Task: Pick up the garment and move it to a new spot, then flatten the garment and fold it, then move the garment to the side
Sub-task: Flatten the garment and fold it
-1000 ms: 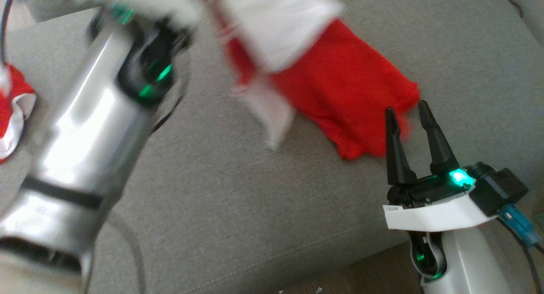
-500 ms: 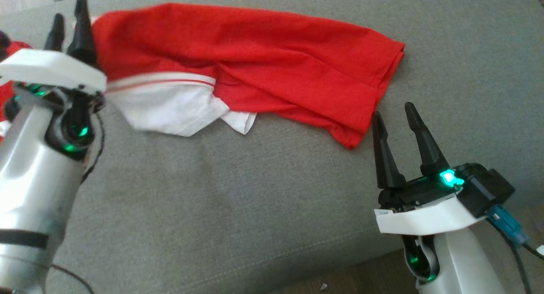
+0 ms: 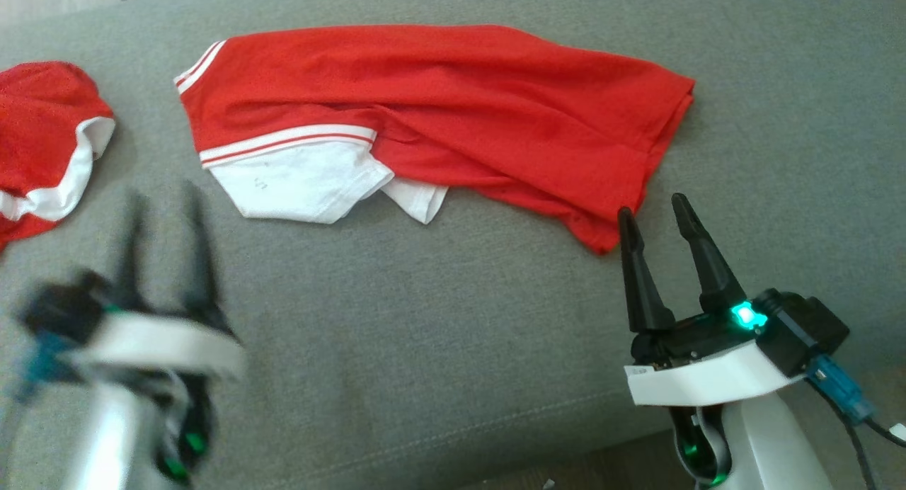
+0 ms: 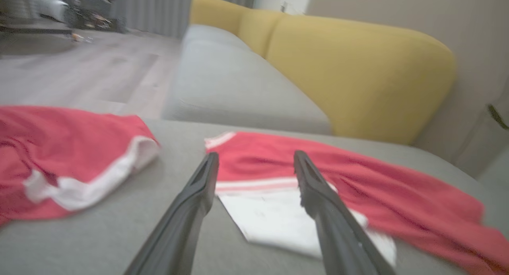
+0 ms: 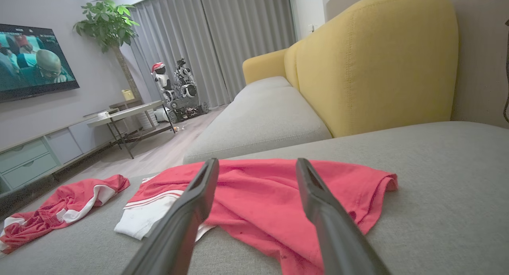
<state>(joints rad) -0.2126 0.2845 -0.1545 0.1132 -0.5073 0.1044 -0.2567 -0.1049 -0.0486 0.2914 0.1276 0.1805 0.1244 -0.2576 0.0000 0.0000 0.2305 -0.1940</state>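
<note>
A red garment with white sleeves and striped trim (image 3: 439, 115) lies spread and rumpled across the grey sofa seat (image 3: 425, 334); it also lies ahead in the left wrist view (image 4: 358, 195) and the right wrist view (image 5: 258, 195). My left gripper (image 3: 166, 200) is blurred at the lower left, open and holding nothing, a short way in front of the garment's white sleeve. At the lower right my right gripper (image 3: 655, 210) stands open, its fingertips just short of the garment's red corner.
A second red and white garment (image 3: 42, 143) lies crumpled at the far left of the seat. A yellow backrest (image 5: 377, 64) rises behind the cushion. The cushion's front edge (image 3: 495, 440) runs near my grippers.
My left gripper has let go of the garment and pulled back toward the lower left. The garment has dropped and now lies laid out on the seat. The right gripper has stayed put.
</note>
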